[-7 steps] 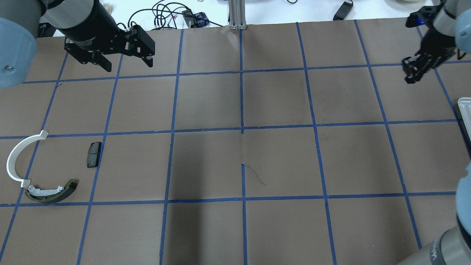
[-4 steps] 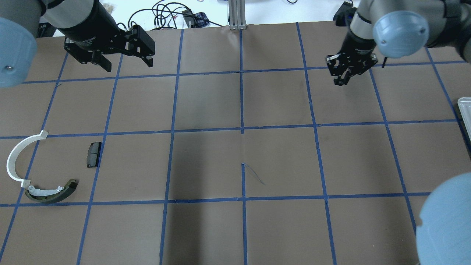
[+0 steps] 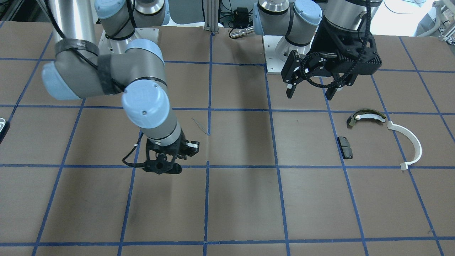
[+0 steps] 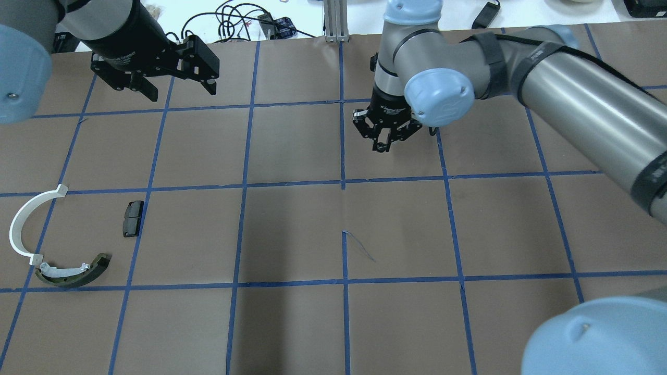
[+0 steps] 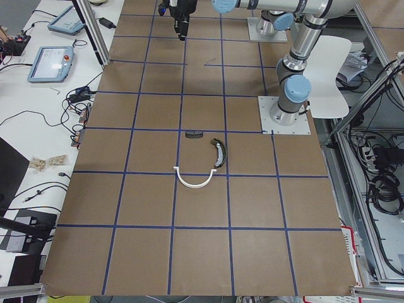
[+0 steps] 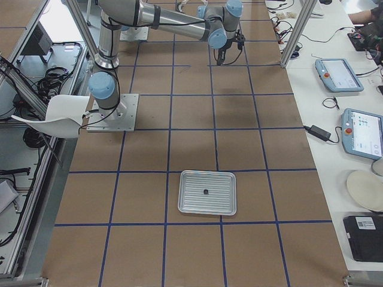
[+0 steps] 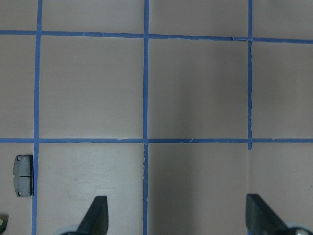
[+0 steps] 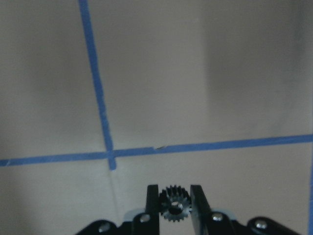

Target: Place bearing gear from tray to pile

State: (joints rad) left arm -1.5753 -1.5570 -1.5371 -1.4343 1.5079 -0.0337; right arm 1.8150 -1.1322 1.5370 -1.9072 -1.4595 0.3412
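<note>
Right gripper (image 8: 175, 196) is pinching a small dark toothed metal gear (image 8: 175, 203). Its two fingers are closed in to the gear's width, one against each side of the teeth. Gear is hanging clear above the brown paper table cover with blue tape grid (image 4: 292, 146).

Landmark: the small black rectangular pad (image 4: 133, 219), lying flat on the table.

- Right gripper (image 4: 384, 143) with the gear is sitting well apart from the pad, off to the robot's right of it and farther out from the robot's base.
- The white semicircular plastic arc (image 4: 14, 221) is lying near the pad, on its robot's-left side.
- The curved olive-and-white shoe-like piece (image 4: 73, 273) is lying near the pad, closer to the base, with one end just beside the arc's end.
- Left gripper (image 4: 181, 92) is hanging high over the table with its jaws spread wide and nothing between them. The pad (image 7: 23, 175) is showing at the lower left edge of its wrist view.
- The silver ridged rectangular metal tray (image 6: 191, 203) is sitting far from the pad, toward the robot's right end of the table. One small dark part is resting at its middle, too small to identify.
</note>
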